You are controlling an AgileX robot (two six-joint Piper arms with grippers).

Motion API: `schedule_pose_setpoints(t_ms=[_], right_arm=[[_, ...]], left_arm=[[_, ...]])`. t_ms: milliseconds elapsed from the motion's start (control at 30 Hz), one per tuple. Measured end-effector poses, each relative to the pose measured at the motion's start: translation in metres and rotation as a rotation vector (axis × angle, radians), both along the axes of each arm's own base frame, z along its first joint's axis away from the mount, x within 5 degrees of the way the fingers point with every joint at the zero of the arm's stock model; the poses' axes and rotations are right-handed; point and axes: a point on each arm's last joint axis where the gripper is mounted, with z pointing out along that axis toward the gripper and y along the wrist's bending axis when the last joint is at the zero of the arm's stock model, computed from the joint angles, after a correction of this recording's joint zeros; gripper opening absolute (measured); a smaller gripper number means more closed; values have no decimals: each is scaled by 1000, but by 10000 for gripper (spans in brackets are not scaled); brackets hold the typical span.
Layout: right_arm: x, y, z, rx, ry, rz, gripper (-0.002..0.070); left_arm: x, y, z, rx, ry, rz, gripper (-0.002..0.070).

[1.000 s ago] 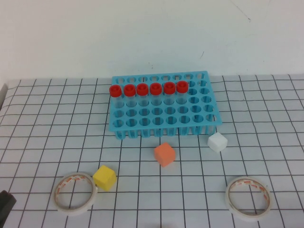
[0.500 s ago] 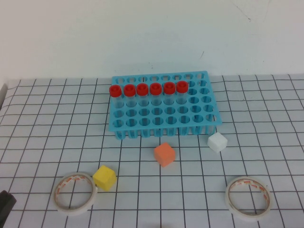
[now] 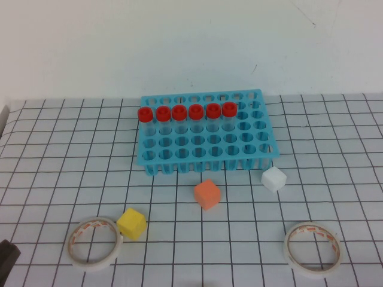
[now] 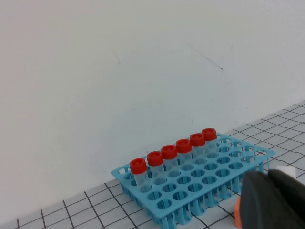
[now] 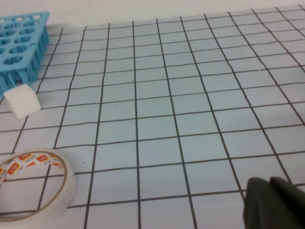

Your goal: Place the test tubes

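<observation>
Left tool (image 4: pixel 269 200): we see its fingers pressed together, holding nothing; it sits on the near left side, well apart from the rack.
Right tool (image 5: pixel 272 202): fingers together too, empty, low over the bare grid of the near right side.
Bench (image 3: pixel 60 167): white with a black grid.
Tape rolls: one near the left tool's side (image 3: pixel 93 241), one on the right (image 3: pixel 313 246).
Yellow cube (image 3: pixel 131 223): we find it just beside the left roll.
Orange cube (image 3: pixel 207 194): in front of the rack, near the middle.
White cube (image 3: pixel 273 179): just off the rack's near right corner.
Rack (image 3: pixel 203 162): blue, at the far middle of the bench.
Test tubes (image 3: pixel 195 112): six, red-capped, upright in one row of the rack near its middle, filling it from the left end; we see the holes right of them open.
</observation>
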Motion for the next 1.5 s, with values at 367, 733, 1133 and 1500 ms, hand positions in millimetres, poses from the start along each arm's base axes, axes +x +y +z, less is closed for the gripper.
schedule_pose_setpoints(t_ms=[367, 733, 1133, 1500], right_arm=[[0, 0, 0, 0, 0, 0, -1], [0, 0, 0, 0, 0, 0, -1], [0, 0, 0, 0, 0, 0, -1], [0, 0, 0, 0, 0, 0, -1]], left_arm=[[0, 0, 0, 0, 0, 0, -1], [1, 4, 4, -154, 25, 21, -1], [0, -2, -12, -110, 9, 141, -1], [4, 12, -46, 58, 266, 422, -1]])
